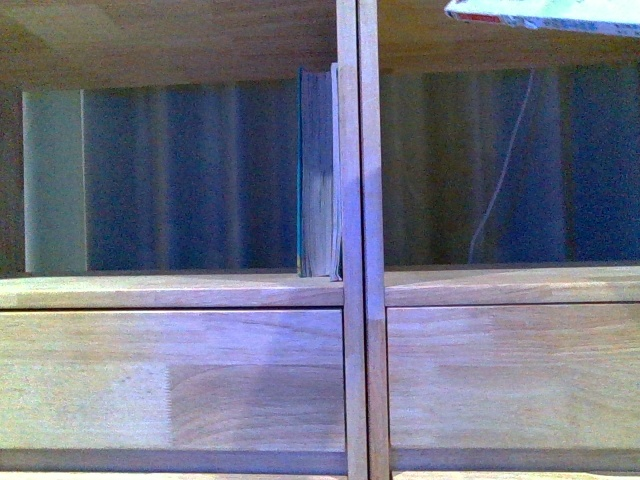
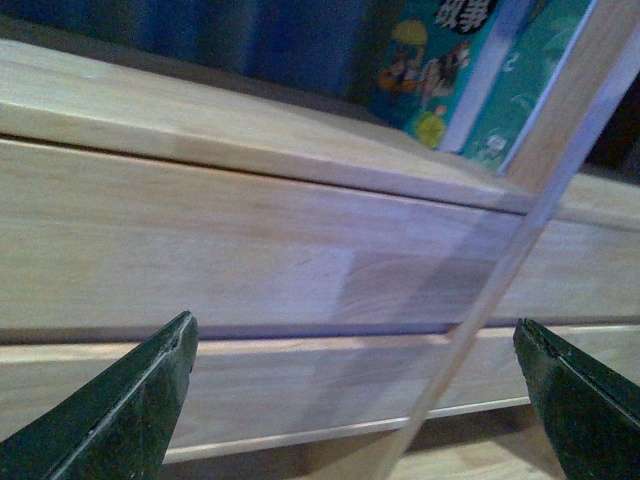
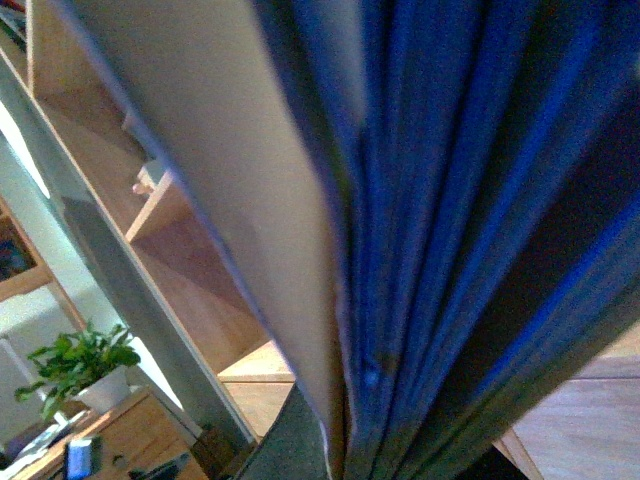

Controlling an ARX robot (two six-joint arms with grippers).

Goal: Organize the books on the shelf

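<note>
The light-wood shelf [image 1: 350, 290] fills the front view, with open compartments above plain drawer fronts [image 1: 170, 380]. The teal-covered book [image 1: 316, 170] stands upright in the left compartment against the centre divider. Its colourful cover shows in the left wrist view [image 2: 440, 60]. The thin paperback [image 1: 545, 16] pokes in at the top right, lying nearly flat. My right gripper [image 3: 335, 450] is shut on it, and its fanned pages [image 3: 420, 200] fill the right wrist view. My left gripper [image 2: 352, 330] is open and empty, facing a drawer front [image 2: 250, 240] below the teal book.
Blue curtain [image 1: 190, 170] shows behind the open compartments, with a thin white cord [image 1: 500, 170] hanging in the right one. In the right wrist view a potted plant [image 3: 80, 365] stands on a low wooden cabinet [image 3: 130, 440] beside the shelf's side.
</note>
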